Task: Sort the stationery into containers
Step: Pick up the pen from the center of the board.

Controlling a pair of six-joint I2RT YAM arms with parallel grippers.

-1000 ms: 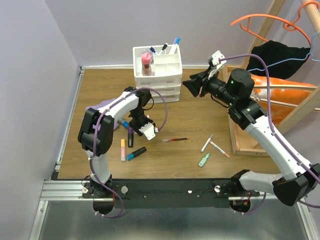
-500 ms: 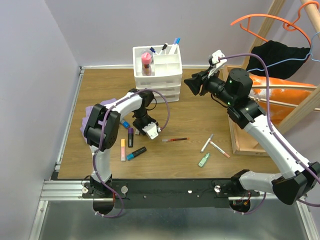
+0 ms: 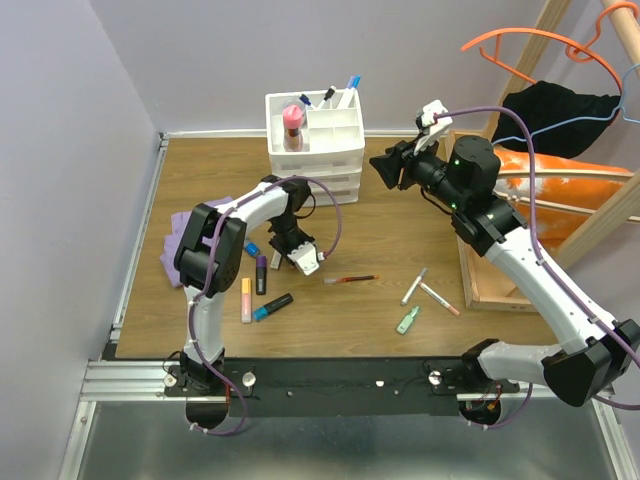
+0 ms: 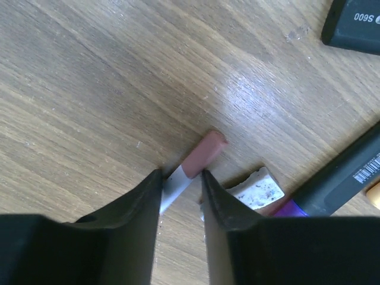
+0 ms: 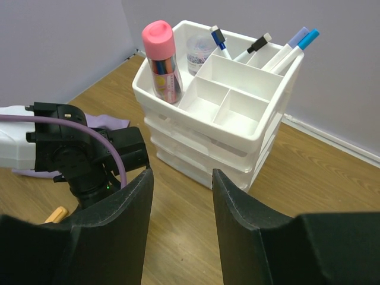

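A short white stick with a reddish-brown cap (image 4: 200, 155) lies on the wooden table, and my left gripper (image 4: 181, 175) is closing on it, one jaw on each side. A white block (image 4: 256, 185) and a black-and-purple marker (image 4: 341, 172) lie just to its right. From above, the left gripper (image 3: 287, 249) is low over loose stationery: a purple-black marker (image 3: 261, 273), an orange one (image 3: 246, 299), a black-blue one (image 3: 272, 306). The white drawer organiser (image 3: 313, 140) stands at the back. My right gripper (image 3: 383, 170) hangs open and empty, facing the organiser (image 5: 237, 139).
A red pen (image 3: 351, 279), two white pens (image 3: 414, 286) and a small green piece (image 3: 407, 320) lie mid-table. A purple cloth (image 3: 180, 236) is at the left. A wooden frame (image 3: 490, 290) and an orange hanger (image 3: 520, 50) stand at the right. A pink-capped bottle (image 5: 161, 59) sits in the organiser.
The left arm has swung its elbow rightward and its jaws have narrowed around the white and brown stick. The right arm has barely moved.
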